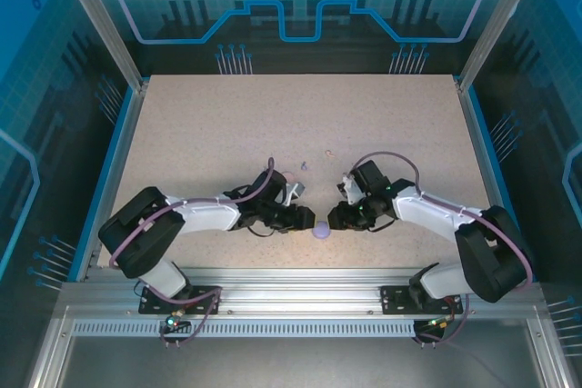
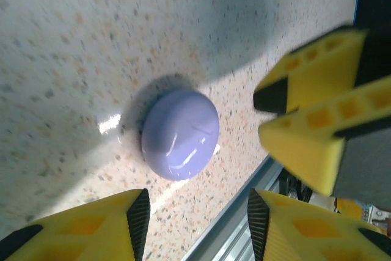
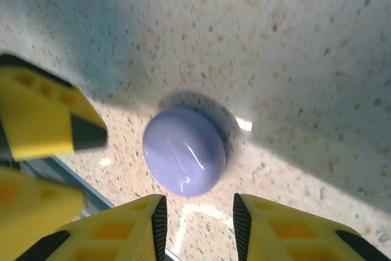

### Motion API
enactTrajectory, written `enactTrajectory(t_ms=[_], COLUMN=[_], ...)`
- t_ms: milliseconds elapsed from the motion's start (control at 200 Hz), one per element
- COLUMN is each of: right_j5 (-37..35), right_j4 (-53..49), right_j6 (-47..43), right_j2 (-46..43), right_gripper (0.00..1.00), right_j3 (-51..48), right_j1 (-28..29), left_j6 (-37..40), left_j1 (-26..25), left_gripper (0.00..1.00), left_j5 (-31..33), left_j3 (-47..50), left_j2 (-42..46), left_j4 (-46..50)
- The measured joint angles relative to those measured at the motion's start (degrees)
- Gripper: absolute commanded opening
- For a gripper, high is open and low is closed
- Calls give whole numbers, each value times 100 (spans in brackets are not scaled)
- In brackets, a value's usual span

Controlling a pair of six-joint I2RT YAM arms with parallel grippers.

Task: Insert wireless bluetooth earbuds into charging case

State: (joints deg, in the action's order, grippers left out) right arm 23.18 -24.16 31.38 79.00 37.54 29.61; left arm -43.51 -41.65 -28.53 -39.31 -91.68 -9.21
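Observation:
A closed, round lavender charging case (image 1: pixel 321 230) lies on the speckled table near the front edge, between the two grippers. In the left wrist view the case (image 2: pixel 180 134) sits just beyond my left gripper (image 2: pixel 198 218), whose yellow fingers stand apart with only table between them. My right gripper (image 3: pixel 197 221) is likewise open, and the case (image 3: pixel 183 151) lies just ahead of its tips, untouched. Each wrist view also catches the other gripper's fingers (image 2: pixel 305 108) beside the case. Two tiny earbuds lie farther back: a dark purple speck (image 1: pixel 305 166) and a pale one (image 1: pixel 329 152).
A pinkish round thing (image 1: pixel 293 178) lies beside the left arm's wrist. The metal rail of the table's front edge (image 2: pixel 244 230) runs close in front of the case. Blue-edged walls bound the tabletop (image 1: pixel 227 124), and its far half is bare.

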Motion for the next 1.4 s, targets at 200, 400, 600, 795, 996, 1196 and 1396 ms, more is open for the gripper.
enactTrajectory(t_ms=[200, 400, 600, 795, 996, 1196, 1396], right_j5=[284, 483, 562, 579, 623, 686, 669], right_j4=[507, 1062, 1416, 1528, 1585, 1655, 1598], right_j6=[498, 833, 960, 960, 955, 951, 863], right_j2=[-20, 44, 350, 507, 673, 761, 787], right_gripper=[35, 35, 33, 30, 27, 26, 24], right_j3=[-577, -675, -675, -586, -468, -442, -393], right_j1=[0, 2, 2, 4, 4, 11, 11], left_j6=[229, 398, 468, 446, 245, -13, -144], left_j1=[214, 229, 245, 249, 243, 192, 212], left_gripper=[48, 48, 48, 48, 48, 47, 42], left_j5=[-225, -321, -435, -481, -514, -542, -560], left_j3=[-396, -564, -564, -426, -168, -136, -136], left_j2=[-503, -949, -986, -942, -831, -879, -920], left_j4=[-4, 70, 81, -68, -400, -584, -619])
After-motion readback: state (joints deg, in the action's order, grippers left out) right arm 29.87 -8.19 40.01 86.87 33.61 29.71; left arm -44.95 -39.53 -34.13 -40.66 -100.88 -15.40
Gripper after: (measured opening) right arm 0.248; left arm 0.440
